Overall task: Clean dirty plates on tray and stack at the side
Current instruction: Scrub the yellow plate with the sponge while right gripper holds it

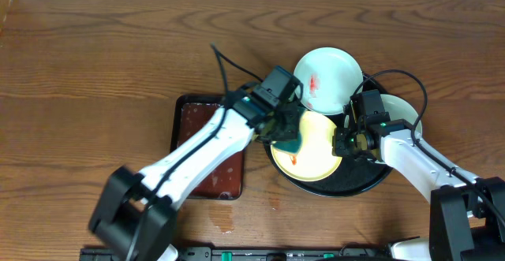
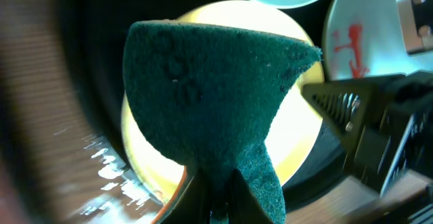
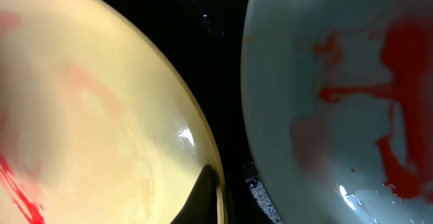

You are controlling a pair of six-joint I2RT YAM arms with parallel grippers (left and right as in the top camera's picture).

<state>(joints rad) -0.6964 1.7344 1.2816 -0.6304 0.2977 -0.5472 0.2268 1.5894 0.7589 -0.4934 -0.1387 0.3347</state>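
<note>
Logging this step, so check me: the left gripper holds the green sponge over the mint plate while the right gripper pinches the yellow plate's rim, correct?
Not quite: the left gripper holds the green sponge over the yellow plate, not the mint plate, as the overhead view shows. The right gripper does pinch the yellow plate's rim.

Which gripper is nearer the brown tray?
Left. The left gripper, shut on the sponge, is over the yellow plate's left edge, just right of the brown tray. The right gripper is at the plate's far right rim, farther away.
</note>
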